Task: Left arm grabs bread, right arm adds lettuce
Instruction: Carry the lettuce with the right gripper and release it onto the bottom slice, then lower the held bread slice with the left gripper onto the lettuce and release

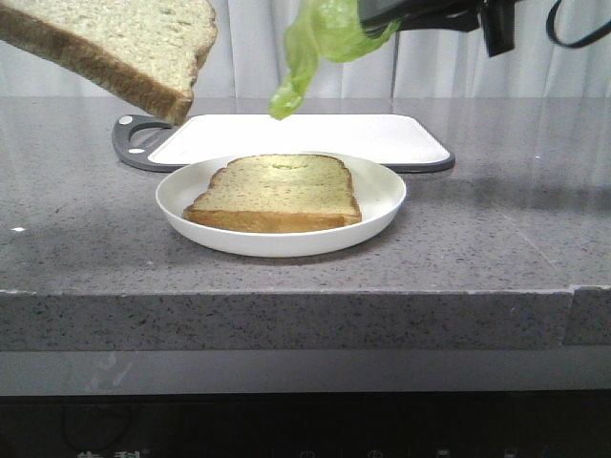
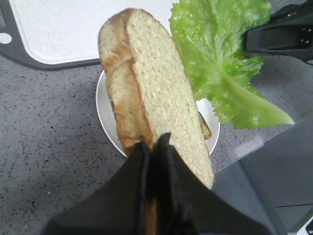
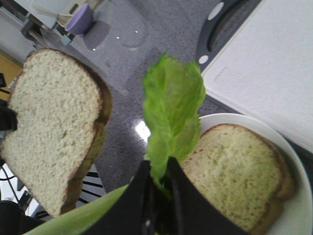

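The left gripper is seen pressed tight on the bread, its two broad dark fingers pinching one edge of the thick slice, which is held tilted in the air above the white plate. From the front, that bread is carried high, up and to the left of the plate, and the gripper itself is cut off from that view. The right gripper is clamped on the lettuce, the narrow jaws nipped together on the ruffled leaf while the stalk end sticks out free. In the front view the lettuce is hung above the plate, clear of everything below, with the right arm reaching in from the upper right. A second slice is lying flat on the plate, untouched. A white cutting board is set just behind the plate. Only the wrist views show both grips close up.
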